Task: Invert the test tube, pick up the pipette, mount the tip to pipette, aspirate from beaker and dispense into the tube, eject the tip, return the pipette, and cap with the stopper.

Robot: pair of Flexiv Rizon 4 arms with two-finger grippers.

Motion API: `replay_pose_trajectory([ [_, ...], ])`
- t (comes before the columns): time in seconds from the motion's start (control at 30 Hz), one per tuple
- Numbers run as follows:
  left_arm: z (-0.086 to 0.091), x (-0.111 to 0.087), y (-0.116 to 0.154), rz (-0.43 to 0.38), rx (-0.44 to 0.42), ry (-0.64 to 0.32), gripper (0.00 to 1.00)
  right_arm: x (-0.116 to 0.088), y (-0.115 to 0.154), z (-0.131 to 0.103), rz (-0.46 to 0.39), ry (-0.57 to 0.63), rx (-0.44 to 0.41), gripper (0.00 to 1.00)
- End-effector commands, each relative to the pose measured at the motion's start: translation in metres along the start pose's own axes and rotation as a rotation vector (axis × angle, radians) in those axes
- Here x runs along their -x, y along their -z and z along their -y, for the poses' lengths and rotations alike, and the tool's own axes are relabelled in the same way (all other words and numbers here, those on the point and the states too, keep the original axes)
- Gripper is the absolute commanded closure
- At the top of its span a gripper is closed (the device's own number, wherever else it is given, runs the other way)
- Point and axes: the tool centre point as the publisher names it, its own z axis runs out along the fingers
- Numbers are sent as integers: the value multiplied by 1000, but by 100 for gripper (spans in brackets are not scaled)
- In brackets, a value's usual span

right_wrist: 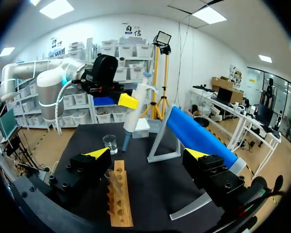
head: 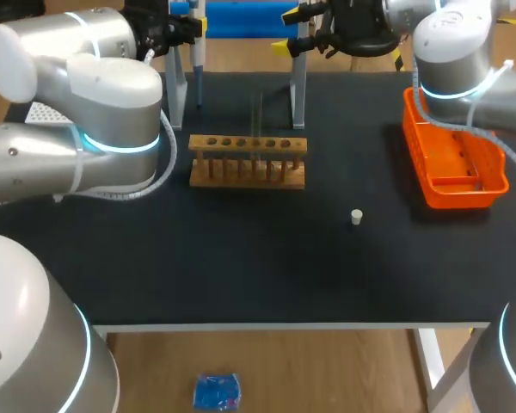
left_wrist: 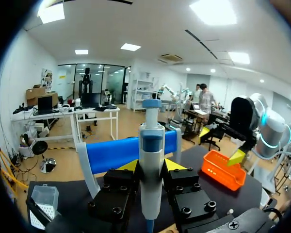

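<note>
My left gripper is shut on the white and blue pipette, held upright just in front of the blue-barred pipette stand. From above, the left gripper and pipette are at the table's far left-middle. A clear test tube stands in the wooden rack. The beaker sits left of the rack, below my left arm. My right gripper hangs open over the rack and stand, holding nothing. A small white stopper lies on the mat right of the rack.
An orange tray sits at the table's right edge, under my right arm. A clear tip box stands at the far left. The stand's white legs rise behind the rack. My left arm's elbow hides the left part of the black mat.
</note>
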Motion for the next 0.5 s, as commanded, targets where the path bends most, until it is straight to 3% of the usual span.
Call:
replay_pose_trajectory([
  [0.03,8,8,-14,23,25,5,100,0,1,0,-2,0,-3,0],
  [0.5,-6,32,-31,133,86,37,100,0,1,0,-2,0,-3,0],
])
